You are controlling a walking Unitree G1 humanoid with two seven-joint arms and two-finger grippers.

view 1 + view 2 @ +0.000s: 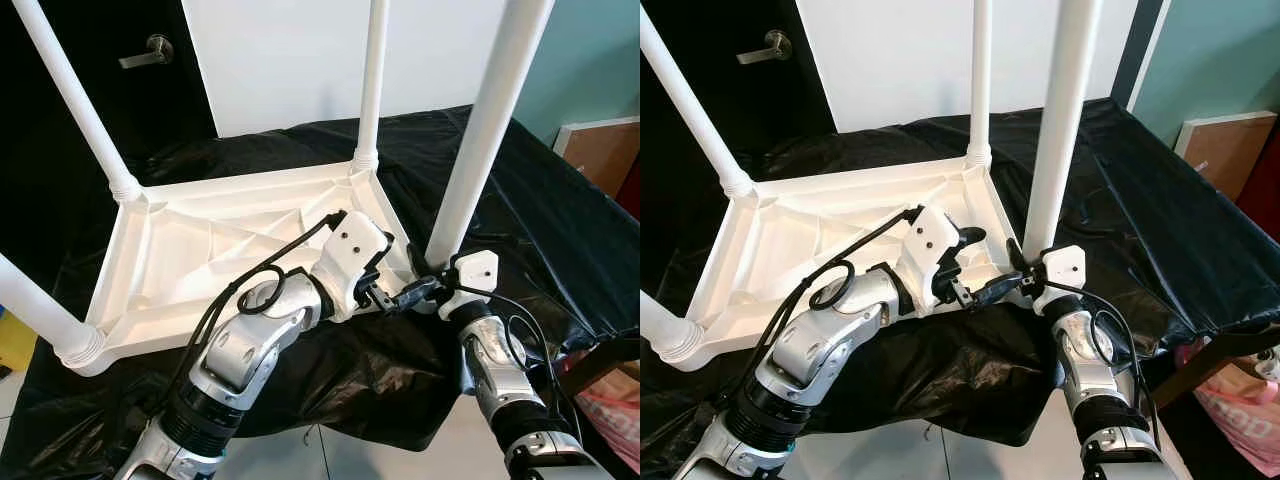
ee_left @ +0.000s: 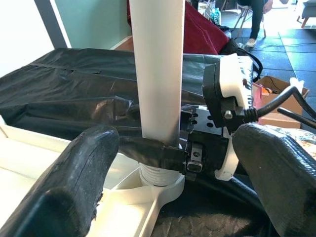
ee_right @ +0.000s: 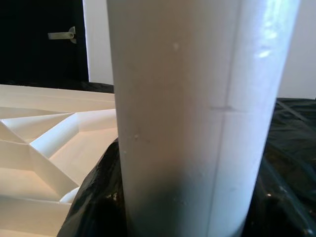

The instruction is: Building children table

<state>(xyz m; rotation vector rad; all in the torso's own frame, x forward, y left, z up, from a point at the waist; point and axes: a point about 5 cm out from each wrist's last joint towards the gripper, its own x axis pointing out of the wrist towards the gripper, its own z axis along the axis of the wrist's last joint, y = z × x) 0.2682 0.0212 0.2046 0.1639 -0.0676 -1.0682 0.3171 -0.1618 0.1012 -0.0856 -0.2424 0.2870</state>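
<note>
The white children's table lies upside down on a black plastic sheet, its round legs pointing up. My right gripper is shut on the near right leg just above its threaded socket; one black finger wraps across the front of the leg's base. My left gripper sits over the table's near right corner, facing that same leg, with its two fingers spread wide and holding nothing. The leg stands upright close in front of the right wrist camera.
Three other legs stand at the far left, far right and near left corners. A dark door with a handle is behind. A wooden board and a pink bag are to the right. A person's legs stand far off.
</note>
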